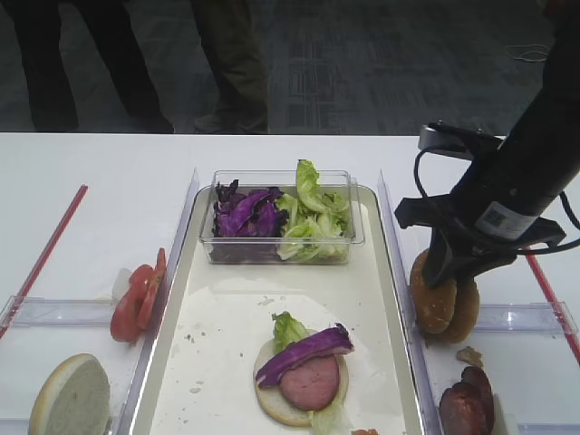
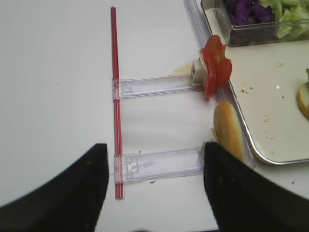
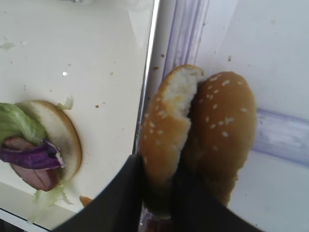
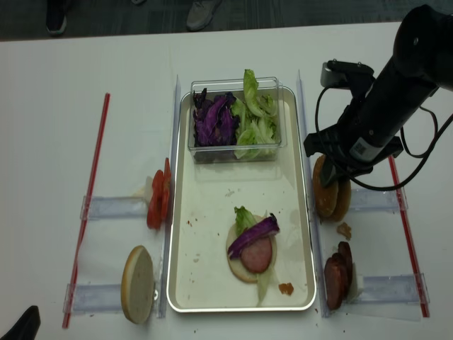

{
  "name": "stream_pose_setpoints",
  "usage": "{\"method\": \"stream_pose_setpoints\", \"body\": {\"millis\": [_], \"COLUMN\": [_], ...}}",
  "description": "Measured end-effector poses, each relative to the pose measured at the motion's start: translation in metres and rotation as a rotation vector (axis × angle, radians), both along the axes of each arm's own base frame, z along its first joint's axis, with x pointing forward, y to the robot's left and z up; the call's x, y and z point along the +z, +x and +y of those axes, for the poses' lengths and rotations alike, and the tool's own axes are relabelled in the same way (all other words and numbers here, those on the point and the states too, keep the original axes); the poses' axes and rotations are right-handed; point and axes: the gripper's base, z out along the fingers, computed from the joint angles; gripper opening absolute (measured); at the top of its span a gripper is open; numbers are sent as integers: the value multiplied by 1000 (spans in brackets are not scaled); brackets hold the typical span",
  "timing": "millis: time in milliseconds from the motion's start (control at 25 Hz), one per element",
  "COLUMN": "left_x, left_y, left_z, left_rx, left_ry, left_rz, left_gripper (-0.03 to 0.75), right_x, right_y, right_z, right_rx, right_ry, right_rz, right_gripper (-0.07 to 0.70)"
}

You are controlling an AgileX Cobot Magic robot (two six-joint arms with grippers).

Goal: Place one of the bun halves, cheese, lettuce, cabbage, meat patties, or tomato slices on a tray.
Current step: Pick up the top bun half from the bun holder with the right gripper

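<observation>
right wrist: right end effector (image 3: 159, 193) pinches 1 of 2 bun halves (image 3: 169, 130) | overhead hides fingers | buns on edge, upright | left end effector (image 2: 154, 188) spread, empty

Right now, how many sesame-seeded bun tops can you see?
2, standing on edge side by side right of the tray: the nearer bun top sits between the right arm's jaws, the other bun top beside it.

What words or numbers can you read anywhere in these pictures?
None can be read.
A small white sticker sits on the right arm, above its claw; its dark square pattern looks like a code, too blurred to read.
The tray, the clear box and the food show no writing.
</observation>
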Motion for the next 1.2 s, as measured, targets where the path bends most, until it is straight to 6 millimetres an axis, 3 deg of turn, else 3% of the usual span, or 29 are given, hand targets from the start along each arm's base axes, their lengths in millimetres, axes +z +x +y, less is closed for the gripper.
{"method": "stream_pose_setpoints", "body": {"millis": [1200], "left_x": [0], "left_y": [0], "left_z": [0], "left_rx": [0], "left_ry": [0], "left_rz": [0], "left_gripper": [410], "right_x": [0], "right_y": [0], "right_z": [0], "right_rx": [1], "right_ry": [-4], "right_rz": [0], "right_gripper": [170]}}
